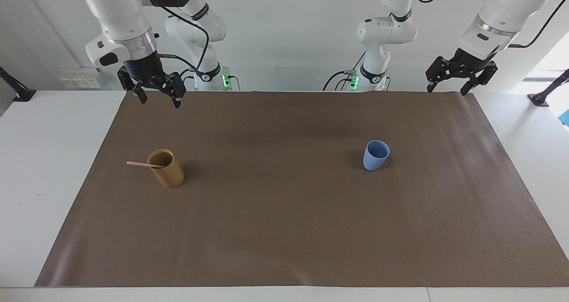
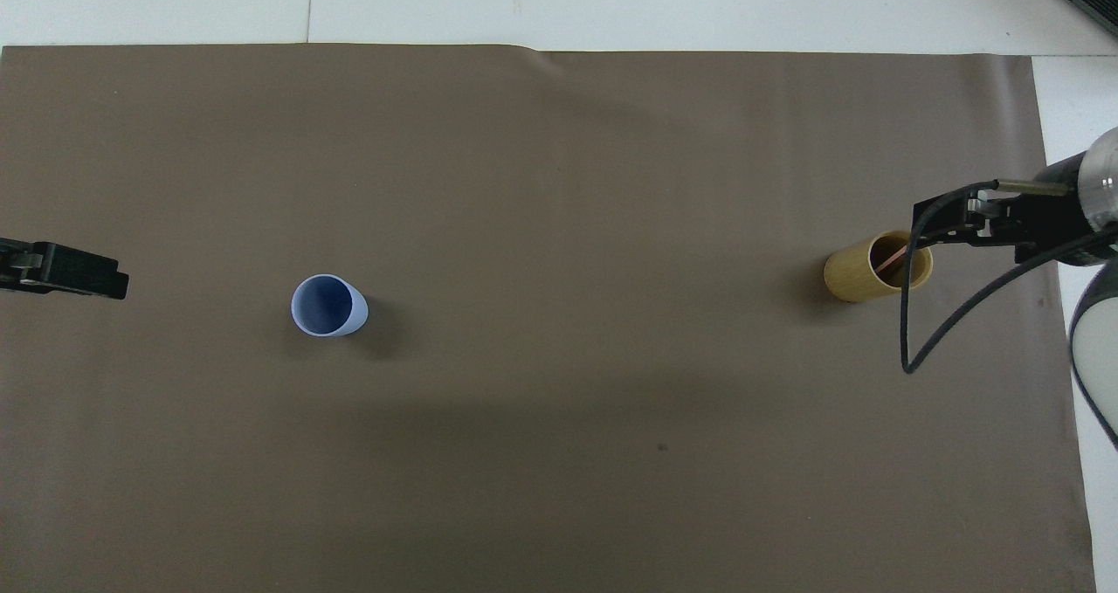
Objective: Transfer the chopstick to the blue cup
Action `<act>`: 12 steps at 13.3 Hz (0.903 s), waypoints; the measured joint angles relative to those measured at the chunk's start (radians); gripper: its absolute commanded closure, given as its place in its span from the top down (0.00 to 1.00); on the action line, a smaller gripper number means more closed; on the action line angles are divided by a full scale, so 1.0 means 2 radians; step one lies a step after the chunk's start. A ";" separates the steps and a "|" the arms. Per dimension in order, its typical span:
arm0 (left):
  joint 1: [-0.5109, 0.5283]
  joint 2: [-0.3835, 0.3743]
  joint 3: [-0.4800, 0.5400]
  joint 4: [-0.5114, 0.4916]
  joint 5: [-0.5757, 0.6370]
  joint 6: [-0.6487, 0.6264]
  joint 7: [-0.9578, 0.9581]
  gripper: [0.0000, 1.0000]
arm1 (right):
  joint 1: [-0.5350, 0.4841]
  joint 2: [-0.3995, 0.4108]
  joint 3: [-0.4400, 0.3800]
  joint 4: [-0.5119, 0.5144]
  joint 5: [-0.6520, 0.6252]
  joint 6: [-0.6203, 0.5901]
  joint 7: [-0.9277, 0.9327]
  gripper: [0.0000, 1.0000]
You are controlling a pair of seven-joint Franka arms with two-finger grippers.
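Right gripper (image 1: 158,96) is hanging in the air over the mat near the tan cup, at the right arm's end of the table, fingers spread wide, holding nothing. In the overhead view it is coming in from the side and overlapping the tan cup's rim, but the facing view is showing it well above and clear of the cup, not touching. Its cable is looping across that end of the mat in the overhead view.

Left gripper (image 1: 446,88) is waiting in the air over the mat at the left arm's end, fingers also spread, empty. Overhead view is cutting it off; only a dark tip (image 2: 65,272) is showing at the frame edge.

Chopstick (image 1: 144,164) is sitting in the tan cup (image 1: 168,171), leaning over the rim and sticking out toward the right arm's end of the table. In the overhead view only a short pink sliver is showing inside the cup mouth; the rest is hidden under the gripper.

Blue cup (image 1: 375,156) is standing upright on the brown mat (image 1: 284,231), well apart from the tan cup, toward the left arm's end. Its inside is looking empty.
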 measured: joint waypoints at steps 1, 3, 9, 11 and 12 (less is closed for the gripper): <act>0.000 0.000 0.000 0.000 0.000 0.000 0.000 1.00 | 0.000 0.000 0.000 0.000 0.000 0.000 0.000 1.00; 0.000 0.000 0.000 0.000 0.000 0.000 0.000 1.00 | -0.001 0.000 0.000 0.000 0.000 0.000 0.000 1.00; 0.002 0.000 -0.001 0.000 0.000 0.000 0.000 1.00 | -0.003 0.000 0.000 0.000 0.000 0.000 0.000 1.00; 0.002 0.000 -0.001 0.000 0.000 0.000 0.000 1.00 | -0.004 0.000 0.000 0.000 0.000 0.000 0.000 1.00; 0.002 0.000 -0.001 0.000 0.000 0.000 0.000 1.00 | -0.004 0.000 -0.001 0.000 0.000 0.000 0.000 1.00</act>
